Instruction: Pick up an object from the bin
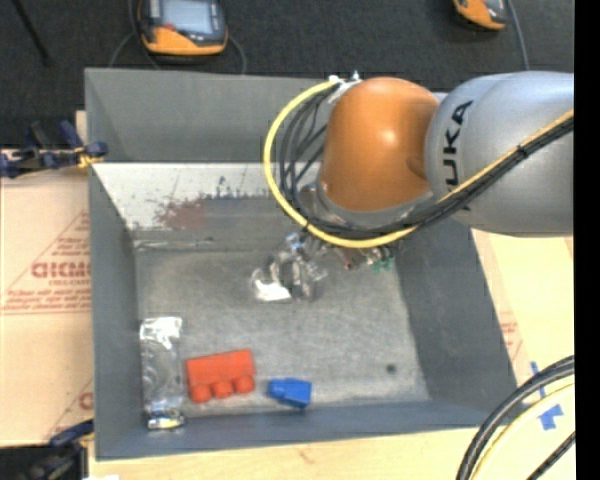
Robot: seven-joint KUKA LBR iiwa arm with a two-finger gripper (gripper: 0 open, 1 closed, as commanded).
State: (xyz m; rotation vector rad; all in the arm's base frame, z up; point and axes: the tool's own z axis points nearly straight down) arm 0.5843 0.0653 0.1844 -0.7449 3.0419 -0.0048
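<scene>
My gripper hangs below the orange wrist cover, low over the middle of the bin floor. A small white thing lies right at its lower left tip; I cannot tell whether it is touched or held. A red moulded block with three round bumps lies near the front wall, well to the gripper's front left. A small blue piece lies just right of the red block.
A clear plastic packet lies lengthwise against the left wall at the front corner. The arm and its yellow and black cables cover the bin's back right part. Bare floor stretches to the right of the blue piece.
</scene>
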